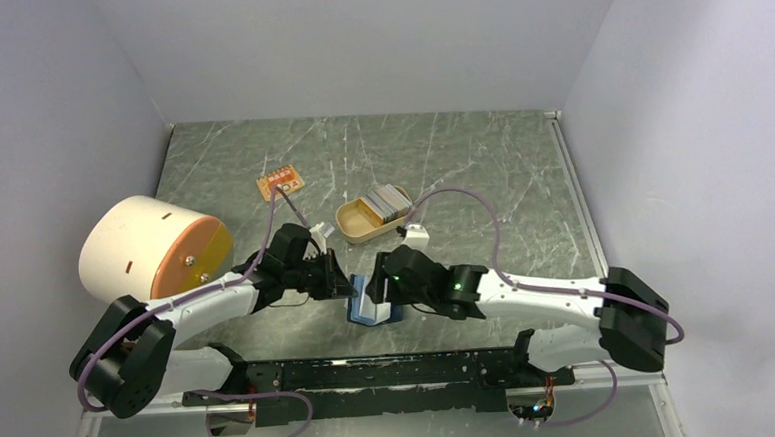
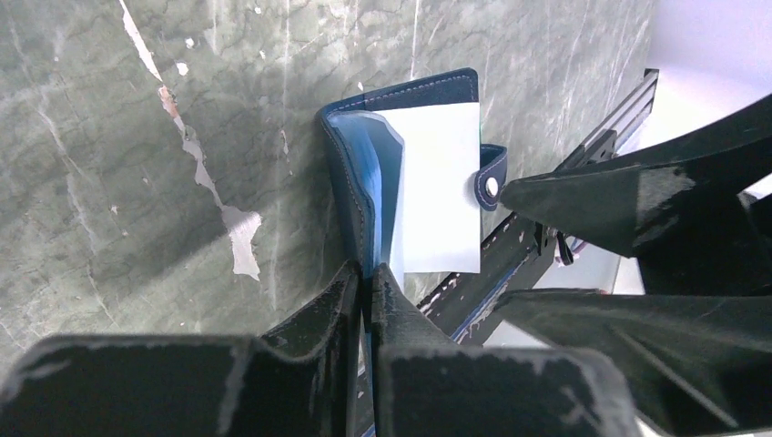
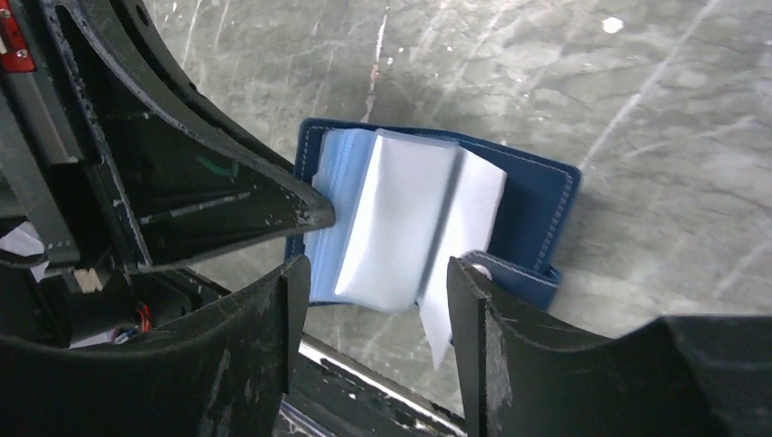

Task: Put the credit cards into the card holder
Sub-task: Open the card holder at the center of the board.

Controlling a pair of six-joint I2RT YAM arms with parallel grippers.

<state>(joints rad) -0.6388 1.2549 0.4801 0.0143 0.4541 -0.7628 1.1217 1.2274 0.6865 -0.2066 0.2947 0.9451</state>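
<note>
Pinching card holder (image 3: 537,196) edge with closed left claw (image 2: 367,273), right claw (image 3: 378,269) open above, tan tray (image 1: 349,225) beyond

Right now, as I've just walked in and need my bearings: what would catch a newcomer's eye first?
The open blue card holder at the table's near edge, worked from both sides: the left gripper is shut on its cover, the right gripper open astride its pale inner leaves. Then the big cream-and-orange drum on the left, and the tan tray of cards behind.

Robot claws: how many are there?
2. The left gripper is shut on the card holder's edge; the right gripper stands open over its white pages. Neither is hidden.
</note>
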